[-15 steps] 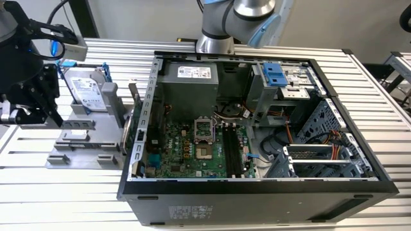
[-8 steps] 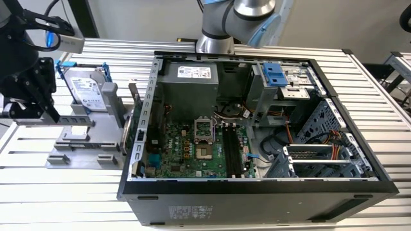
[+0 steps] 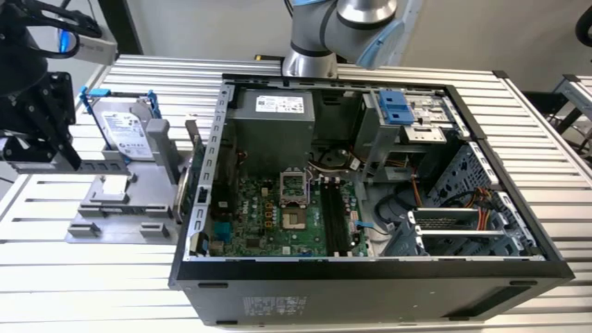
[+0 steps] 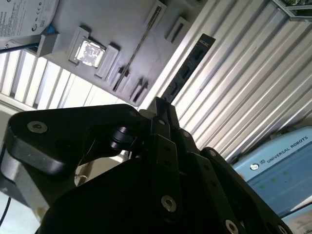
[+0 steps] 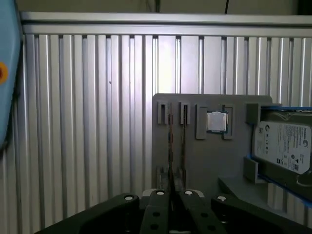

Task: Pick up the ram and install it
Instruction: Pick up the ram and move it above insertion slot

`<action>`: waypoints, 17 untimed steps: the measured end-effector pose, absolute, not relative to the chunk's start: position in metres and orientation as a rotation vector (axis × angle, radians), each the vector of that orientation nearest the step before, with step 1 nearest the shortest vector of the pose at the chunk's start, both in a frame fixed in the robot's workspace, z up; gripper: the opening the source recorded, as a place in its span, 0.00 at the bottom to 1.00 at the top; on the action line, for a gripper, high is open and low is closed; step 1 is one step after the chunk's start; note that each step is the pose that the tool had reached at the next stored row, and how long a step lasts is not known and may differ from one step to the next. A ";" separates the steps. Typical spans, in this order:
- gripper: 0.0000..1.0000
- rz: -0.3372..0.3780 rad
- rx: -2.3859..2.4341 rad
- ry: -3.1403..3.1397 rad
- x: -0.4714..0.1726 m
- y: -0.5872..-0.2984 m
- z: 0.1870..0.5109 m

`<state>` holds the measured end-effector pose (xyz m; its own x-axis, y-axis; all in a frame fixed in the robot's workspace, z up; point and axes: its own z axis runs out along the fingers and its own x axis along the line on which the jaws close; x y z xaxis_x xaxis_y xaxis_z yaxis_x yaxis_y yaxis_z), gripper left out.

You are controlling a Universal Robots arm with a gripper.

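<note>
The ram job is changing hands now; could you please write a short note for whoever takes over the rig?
Gripper: shut on the ram, which sticks out past its fingertips in the second wrist view.
Ram: in the gripper, near the gray holder, which stands on the table at the exterior view's left of the computer case. I cannot tell whether it is fully clear of the holder.
Done: the ram is grasped.
Left: it is not yet in the case, and the black slots on the board look empty.

Ribbed aluminium tabletop (image 3: 83,277), pale grey wall (image 3: 204,28) behind — even light
</note>
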<state>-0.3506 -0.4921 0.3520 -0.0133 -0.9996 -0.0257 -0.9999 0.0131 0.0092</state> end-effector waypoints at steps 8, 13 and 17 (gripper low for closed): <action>0.00 0.039 -2.198 2.228 -0.351 -0.492 0.370; 0.00 0.039 -2.198 2.228 -0.351 -0.492 0.384; 0.00 0.039 -2.198 2.228 -0.351 -0.492 0.395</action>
<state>-0.3506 -0.4921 0.3950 -0.0134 -0.9996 -0.0257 -0.9999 0.0131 0.0097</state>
